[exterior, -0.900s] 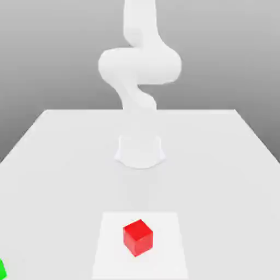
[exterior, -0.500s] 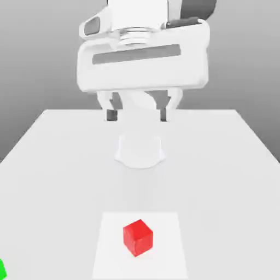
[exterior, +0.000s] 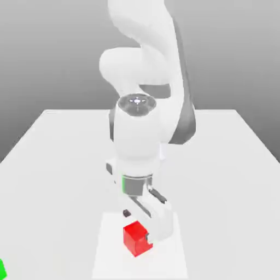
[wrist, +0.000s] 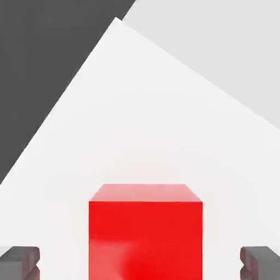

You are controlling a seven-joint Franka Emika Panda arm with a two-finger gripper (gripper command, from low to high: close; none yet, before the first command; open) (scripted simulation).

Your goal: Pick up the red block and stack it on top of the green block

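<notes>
Gripper (exterior: 136,225) has dropped from high above the counter (exterior: 229,164) onto the red block (exterior: 135,239); jaws spread, straddling it, apparently no contact yet. Green block (exterior: 1,269) sits far off at eight o'clock. Closing comes next.

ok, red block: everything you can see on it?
The red block is a small, plain, glossy cube, intact, flat on a paler square patch near the table's front edge, turned slightly so one corner faces the exterior camera. The open gripper straddles it, one finger on each side with gaps; nothing grips it yet.
</notes>
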